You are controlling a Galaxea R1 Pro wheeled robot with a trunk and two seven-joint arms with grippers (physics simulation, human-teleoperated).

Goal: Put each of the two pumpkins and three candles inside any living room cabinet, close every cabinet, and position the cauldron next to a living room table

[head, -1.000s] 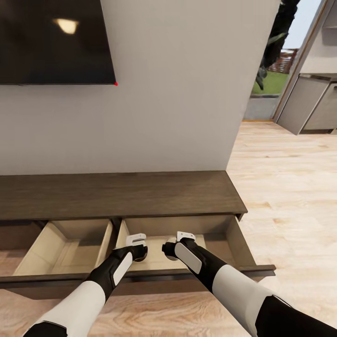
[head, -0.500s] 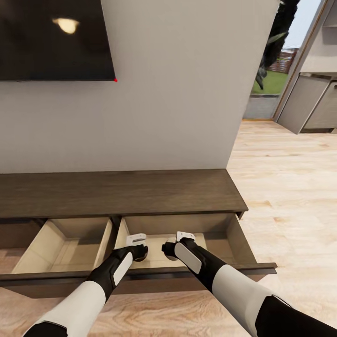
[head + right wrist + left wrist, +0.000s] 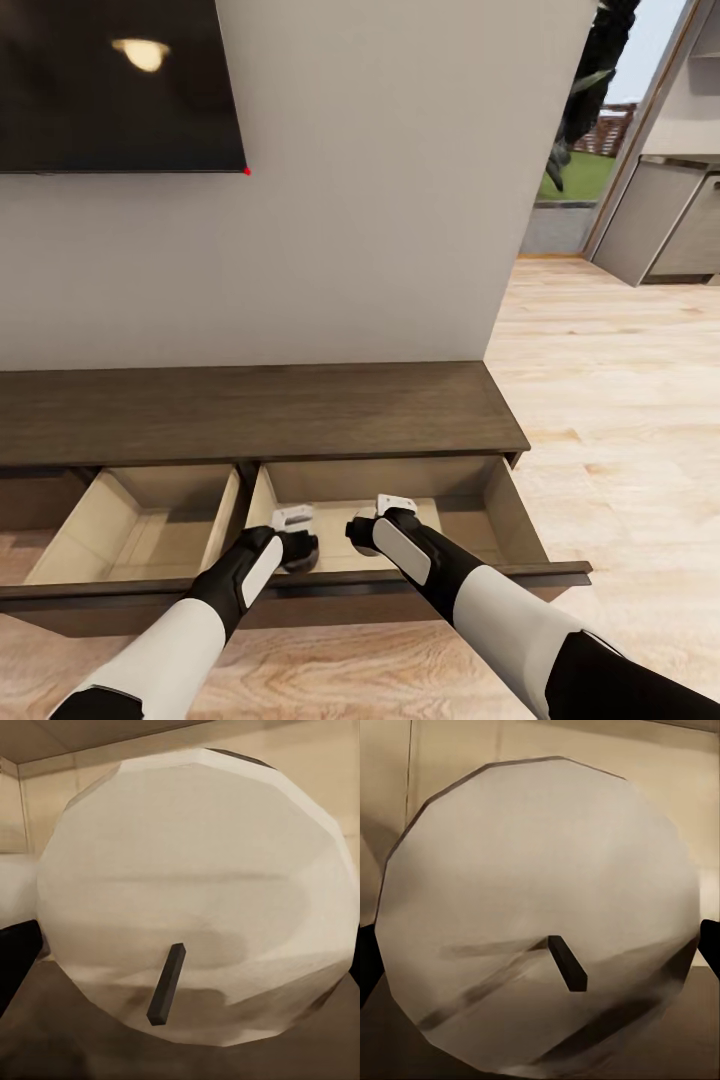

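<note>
The dark-brown cabinet (image 3: 260, 410) stands against the wall with both pull-out fronts open, showing pale beige insides. Both arms reach over the right drawer (image 3: 512, 515). My left gripper (image 3: 296, 538) sits low inside it, shut on a white candle (image 3: 540, 870) with a dark wick, its dark fingers (image 3: 366, 964) at the candle's sides. My right gripper (image 3: 374, 522) hangs beside it, slightly higher, shut on a second white candle (image 3: 195, 870), whose rim peeks out as a small pale patch (image 3: 364, 514). The pumpkins and cauldron are out of view.
The left drawer (image 3: 100, 520) stands open beside the right one. A black TV (image 3: 110, 85) hangs on the wall above the cabinet. Light wooden floor (image 3: 620, 400) stretches to the right toward grey kitchen units (image 3: 665, 220) and a doorway.
My left gripper has sunk a little lower into the right drawer with its candle. The right gripper has stayed put. The head view tilted slightly a second ago.
</note>
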